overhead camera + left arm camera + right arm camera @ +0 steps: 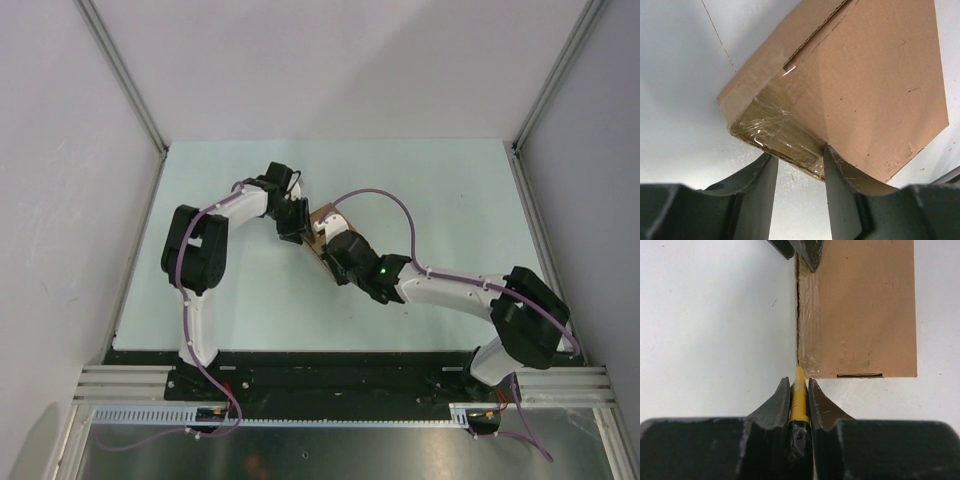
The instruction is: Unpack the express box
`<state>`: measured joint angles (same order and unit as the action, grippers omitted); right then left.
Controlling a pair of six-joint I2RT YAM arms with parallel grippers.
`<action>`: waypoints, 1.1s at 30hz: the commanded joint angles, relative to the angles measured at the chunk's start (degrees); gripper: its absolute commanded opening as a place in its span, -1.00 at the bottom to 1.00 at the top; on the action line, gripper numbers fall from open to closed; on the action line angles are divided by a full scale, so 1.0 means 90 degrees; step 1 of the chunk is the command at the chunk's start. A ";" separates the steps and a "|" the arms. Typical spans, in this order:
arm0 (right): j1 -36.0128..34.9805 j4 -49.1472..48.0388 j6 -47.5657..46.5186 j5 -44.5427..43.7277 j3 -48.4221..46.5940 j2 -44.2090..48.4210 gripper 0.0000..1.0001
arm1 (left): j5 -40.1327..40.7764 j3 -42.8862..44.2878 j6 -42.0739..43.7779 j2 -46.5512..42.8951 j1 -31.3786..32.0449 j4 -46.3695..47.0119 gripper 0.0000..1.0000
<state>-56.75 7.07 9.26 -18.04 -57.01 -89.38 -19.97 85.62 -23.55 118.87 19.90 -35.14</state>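
Note:
The express box (323,220), plain brown cardboard with clear tape on its seam, lies flat mid-table between both grippers. In the left wrist view the box (860,85) lies at my left gripper (799,152), whose jaws are closed on the taped edge; the right finger (840,185) rests on top of the box. My right gripper (799,382) is shut on the yellow-black utility knife (799,400), its tip at the near left corner of the box (865,315), at the taped seam. The left gripper's fingertips (807,250) show at the far end of that seam.
The pale table surface (440,200) is bounded by grey walls with aluminium posts (120,70) on both sides. A black rail (330,375) with the arm bases runs along the near edge. The white tube is out of view.

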 commanded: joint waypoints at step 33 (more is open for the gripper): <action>0.1901 -0.0240 0.0807 -0.0691 0.0114 0.0732 -1.00 | 0.1691 0.1687 0.0302 -0.0036 -0.0277 0.0095 0.40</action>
<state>-39.59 7.03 15.05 -24.73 -55.11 -83.35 -9.89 96.20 -22.72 115.02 18.92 -35.05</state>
